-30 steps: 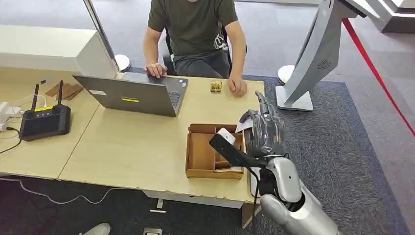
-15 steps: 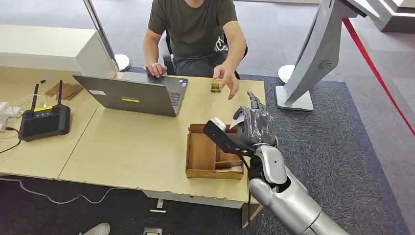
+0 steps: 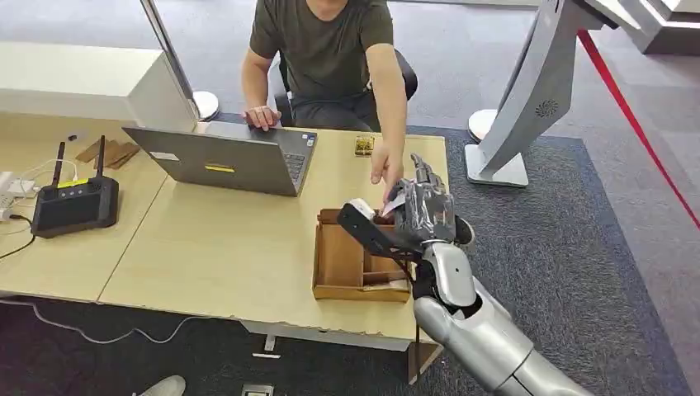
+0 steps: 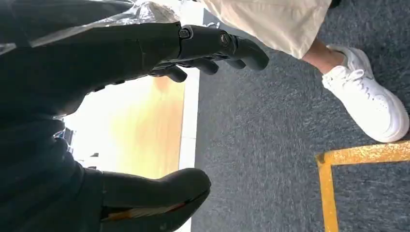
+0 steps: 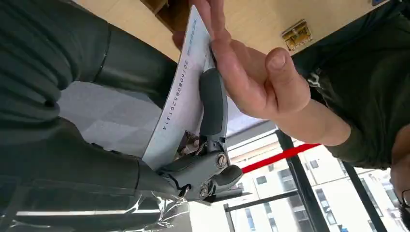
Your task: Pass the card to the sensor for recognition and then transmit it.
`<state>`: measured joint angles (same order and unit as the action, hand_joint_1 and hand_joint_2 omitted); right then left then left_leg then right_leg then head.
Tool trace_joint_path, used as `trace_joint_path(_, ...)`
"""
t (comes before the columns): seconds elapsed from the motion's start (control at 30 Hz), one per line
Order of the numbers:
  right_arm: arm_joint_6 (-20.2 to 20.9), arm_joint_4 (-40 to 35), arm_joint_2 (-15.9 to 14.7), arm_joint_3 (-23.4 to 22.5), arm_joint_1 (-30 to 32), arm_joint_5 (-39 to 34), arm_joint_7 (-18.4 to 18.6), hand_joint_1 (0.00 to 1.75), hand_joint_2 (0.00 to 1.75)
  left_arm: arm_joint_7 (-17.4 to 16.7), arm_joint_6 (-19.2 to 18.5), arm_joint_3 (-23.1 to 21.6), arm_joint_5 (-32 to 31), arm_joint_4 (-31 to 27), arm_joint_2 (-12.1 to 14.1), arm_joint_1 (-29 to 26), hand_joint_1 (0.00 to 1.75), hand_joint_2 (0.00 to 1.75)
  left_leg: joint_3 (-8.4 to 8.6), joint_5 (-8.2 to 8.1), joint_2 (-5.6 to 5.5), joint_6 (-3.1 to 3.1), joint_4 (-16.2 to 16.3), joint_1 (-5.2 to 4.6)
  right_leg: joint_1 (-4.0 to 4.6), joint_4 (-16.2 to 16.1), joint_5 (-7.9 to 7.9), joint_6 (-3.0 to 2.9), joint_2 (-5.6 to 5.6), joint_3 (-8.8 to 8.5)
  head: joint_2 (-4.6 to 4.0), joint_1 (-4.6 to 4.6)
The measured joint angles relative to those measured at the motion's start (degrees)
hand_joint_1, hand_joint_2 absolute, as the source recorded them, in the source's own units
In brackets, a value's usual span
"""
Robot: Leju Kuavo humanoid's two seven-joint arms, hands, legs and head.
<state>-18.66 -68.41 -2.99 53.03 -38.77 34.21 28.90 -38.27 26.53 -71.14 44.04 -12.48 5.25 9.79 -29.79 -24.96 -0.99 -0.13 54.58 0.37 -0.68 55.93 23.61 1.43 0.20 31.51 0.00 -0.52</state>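
Handing off now: right hand (image 5: 145, 145) pinching the card (image 5: 181, 106) above the box (image 3: 347, 264), person's hand (image 5: 251, 72) already touching it. Best to hold steady, then loosen only once their grip looks firm. Left hand (image 4: 121, 96) empty, fingers apart.

Only readable bit is on the card (image 5: 181, 96) in the right wrist view: a number printed along its edge, looks like 201608085201314. The yellow sticker on the laptop (image 3: 221, 168) is too small to make out.
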Motion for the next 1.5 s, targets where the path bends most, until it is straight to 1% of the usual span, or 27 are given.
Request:
trace_joint_path(0.03,-0.24,0.2,0.13,0.02,0.0,-0.38,-0.4,0.56,1.75,0.0,0.0,0.0,-0.18,0.0,0.0,0.02,0.0,1.75,0.0,0.0,0.0,0.0,0.0,0.0,0.0,0.0,0.0,0.0,0.0,0.0,0.0,0.02)
trace_joint_path(0.07,-0.46,0.42,0.17,0.02,-0.01,-1.01,-0.9,0.0,1.75,0.0,0.0,-0.02,-0.37,0.0,-0.02,0.03,0.0,1.75,0.0,0.0,0.0,0.0,0.0,0.0,0.01,0.0,0.0,0.0,0.0,0.0,0.0,0.0)
trace_joint_path(0.17,-0.81,1.01,0.37,-0.04,0.05,-5.43,-3.94,0.0,1.75,-0.2,0.0,-0.07,-0.63,0.0,-0.02,0.13,0.0,1.75,0.0,0.0,0.0,0.0,0.0,0.0,0.01,0.0,0.0,0.0,0.0,0.0,0.0,0.02)
trace_joint_path(0.23,-1.29,1.33,0.39,-0.07,0.07,-6.89,-5.27,0.0,1.75,-0.24,0.0,-0.15,-0.87,0.0,-0.04,0.16,0.0,1.75,0.0,0.0,0.0,0.0,0.0,-0.01,0.01,-0.01,0.0,0.0,0.0,0.0,0.0,0.02)
trace_joint_path(0.5,-3.24,1.29,0.09,-0.31,0.76,-8.33,-6.65,0.0,1.75,0.09,0.04,-0.5,-0.94,0.0,-0.04,0.03,0.0,1.75,0.01,0.0,0.01,0.0,0.0,-0.01,0.01,-0.01,0.0,0.0,0.0,0.01,0.0,0.0)
trace_joint_path(0.6,-5.22,-0.48,-0.52,-0.5,1.68,-7.15,-6.97,0.0,1.75,0.74,0.2,-0.5,-0.81,0.0,-0.04,-0.36,0.0,1.75,0.01,-0.01,0.0,0.0,0.0,-0.01,0.01,-0.01,0.0,0.0,0.01,0.02,0.0,0.0)
trace_joint_path(0.7,-6.25,-3.02,-1.34,-0.61,2.76,-5.38,-6.97,0.0,1.75,1.51,0.2,-0.5,-0.48,0.0,-0.02,-0.88,0.0,1.75,0.01,-0.01,0.01,0.0,0.0,-0.01,0.01,-0.02,0.0,0.0,0.02,0.05,0.0,0.02)
trace_joint_path(0.83,-6.41,-6.41,-2.41,-0.66,3.89,-4.4,-6.78,0.0,1.75,1.99,0.22,-0.5,-0.33,0.0,-0.02,-1.34,0.0,1.75,0.0,-0.01,0.01,0.0,0.0,-0.01,0.01,-0.02,0.0,0.0,0.02,0.04,0.0,0.02)
trace_joint_path(1.07,-6.38,-9.81,-3.63,-0.66,4.62,-4.33,-6.6,0.0,1.75,2.1,0.24,-0.48,-0.33,0.02,-0.02,-1.57,0.0,1.75,0.01,0.0,0.01,0.0,0.0,-0.01,0.01,-0.02,-0.02,-0.02,0.02,0.04,0.0,0.0)
trace_joint_path(1.17,-6.43,-11.37,-4.15,-0.68,5.33,-2.75,-7.15,0.0,1.75,2.97,0.7,-0.48,-0.02,0.0,-0.02,-1.75,0.0,1.75,0.02,0.0,0.01,0.0,0.0,-0.01,0.01,-0.02,-0.02,-0.02,0.02,0.04,0.0,0.02)
trace_joint_path(1.3,-6.27,-16.79,-5.71,-1.05,8.62,0.59,-7.7,0.0,1.75,4.88,1.2,-0.41,0.85,0.0,-0.02,-2.53,0.0,1.75,0.02,-0.04,0.01,0.0,0.0,-0.01,0.01,-0.04,0.01,-0.01,0.02,0.04,0.0,0.0)
trace_joint_path(1.43,-5.03,-23.22,-7.46,-1.97,14.53,4.26,-9.77,0.0,1.75,5.66,0.96,-0.17,2.03,0.02,0.07,-3.24,0.0,1.75,0.0,-0.11,0.0,0.04,0.0,-0.01,0.03,-0.05,0.05,0.01,0.02,0.05,0.0,0.0)
trace_joint_path(1.5,-3.47,-25.97,-8.09,-2.34,17.17,5.97,-11.22,0.0,1.75,6.08,0.79,0.15,2.56,0.02,0.13,-3.36,0.0,1.75,0.01,-0.12,0.0,0.03,0.0,-0.01,0.02,-0.06,0.07,0.0,0.02,0.05,0.0,0.0)
